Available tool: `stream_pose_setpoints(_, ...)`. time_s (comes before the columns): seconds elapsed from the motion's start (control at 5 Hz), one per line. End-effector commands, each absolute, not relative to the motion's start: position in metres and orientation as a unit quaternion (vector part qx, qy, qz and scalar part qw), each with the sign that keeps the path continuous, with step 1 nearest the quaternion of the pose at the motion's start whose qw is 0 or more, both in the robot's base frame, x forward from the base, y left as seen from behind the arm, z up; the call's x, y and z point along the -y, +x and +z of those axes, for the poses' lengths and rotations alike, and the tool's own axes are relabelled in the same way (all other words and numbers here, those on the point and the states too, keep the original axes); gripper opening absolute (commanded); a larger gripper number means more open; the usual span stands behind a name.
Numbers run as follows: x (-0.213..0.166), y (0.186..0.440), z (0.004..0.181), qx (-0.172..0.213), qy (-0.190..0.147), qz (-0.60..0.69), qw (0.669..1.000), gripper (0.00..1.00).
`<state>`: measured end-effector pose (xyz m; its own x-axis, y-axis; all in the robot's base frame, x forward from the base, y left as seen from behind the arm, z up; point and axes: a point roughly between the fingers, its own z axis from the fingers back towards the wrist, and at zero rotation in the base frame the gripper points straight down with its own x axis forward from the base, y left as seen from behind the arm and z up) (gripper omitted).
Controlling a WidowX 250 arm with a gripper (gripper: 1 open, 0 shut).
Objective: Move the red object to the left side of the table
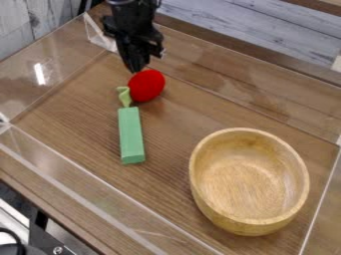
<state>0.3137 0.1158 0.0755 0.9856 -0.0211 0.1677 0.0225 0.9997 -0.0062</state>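
The red object (147,85), a small toy strawberry with a green leafy cap (124,97), lies on the brown wood-grain table (80,95) left of centre, toward the back. My black gripper (139,64) hangs just behind and above it, with the fingertips down at the strawberry's top edge. The dark fingers overlap in this view, so their spacing is unclear, and I cannot tell whether they touch the fruit. Nothing is lifted.
A green rectangular block (131,135) lies just in front of the strawberry's cap. A large wooden bowl (249,180) sits at the front right. Clear acrylic walls (47,55) edge the table on all sides.
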Motion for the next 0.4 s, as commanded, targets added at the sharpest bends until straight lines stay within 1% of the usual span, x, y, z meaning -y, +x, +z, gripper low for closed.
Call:
stream_pose_setpoints(0.0, -0.127, 0.321, 0.092, 0.111, 0.003, -0.008, 0.994, 0.0)
stream_pose_setpoints(0.2, -0.14, 0.321, 0.099, 0.121, 0.0, 0.001, 0.993, 0.0)
